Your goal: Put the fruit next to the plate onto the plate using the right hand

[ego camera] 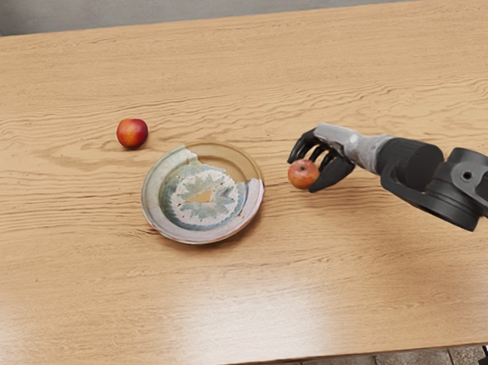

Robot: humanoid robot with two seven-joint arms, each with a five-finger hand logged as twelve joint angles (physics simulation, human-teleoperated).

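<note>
A patterned green-grey plate [202,193] lies on the wooden table a little left of centre. Just right of its rim sits a small red-orange fruit [302,174]. My right hand [314,163] reaches in from the right edge, and its dark fingers [306,148] curl around the fruit from above and from the right. The fruit still looks to be at table height. A second red fruit [132,132] rests on the table up and to the left of the plate, a short gap from the rim. The left arm is out of view.
The right forearm [436,181] slants across the table's right side. The wooden table [254,301] stretches wide in front of and behind the plate. A grey wall runs beyond the far edge.
</note>
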